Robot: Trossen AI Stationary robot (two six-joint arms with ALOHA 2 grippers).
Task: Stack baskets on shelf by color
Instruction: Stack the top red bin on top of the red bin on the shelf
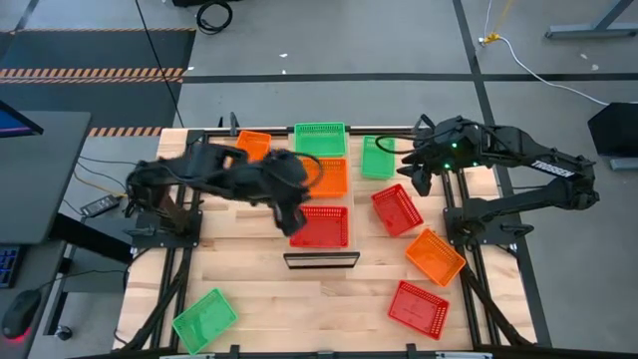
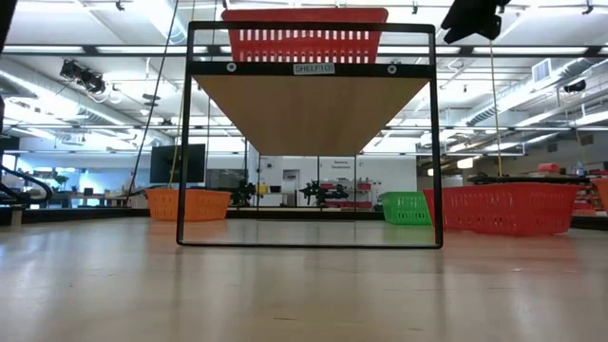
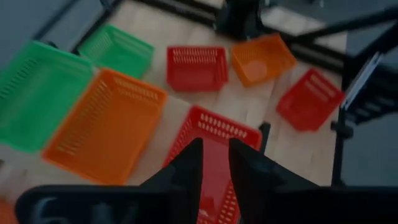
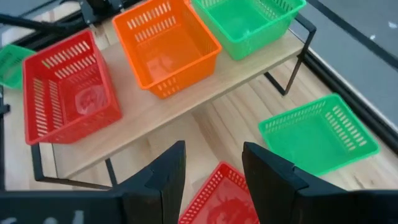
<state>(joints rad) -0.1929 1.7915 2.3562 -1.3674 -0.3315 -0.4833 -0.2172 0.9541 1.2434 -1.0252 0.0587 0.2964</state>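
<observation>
A pale slatted wooden counter (image 1: 259,299) stands on a grey floor, with a large lit hall showing beyond it in the low view. At the counter's front left corner lies a green basket (image 1: 204,319). Farther back, the left arm reaches across toward the middle; its left gripper (image 3: 215,163) hangs over the red basket (image 1: 324,226) on the shelf (image 4: 161,115), fingers slightly parted with a narrow gap and nothing between them. Behind the arm an orange basket (image 1: 253,145) sits near the back edge. The shelf, a raised board on a dark wire frame, carries three baskets in a row: the red one at the front end, an orange one (image 4: 163,43) in the middle and a green one (image 4: 249,22) at the back. Right of the shelf a second green basket (image 4: 318,134) lies on the counter, and the right gripper (image 4: 212,171) hovers near it, fingers apart and empty. Farther right and forward lie a red basket (image 1: 397,210), an orange basket (image 1: 435,255) and another red basket (image 1: 418,308).
</observation>
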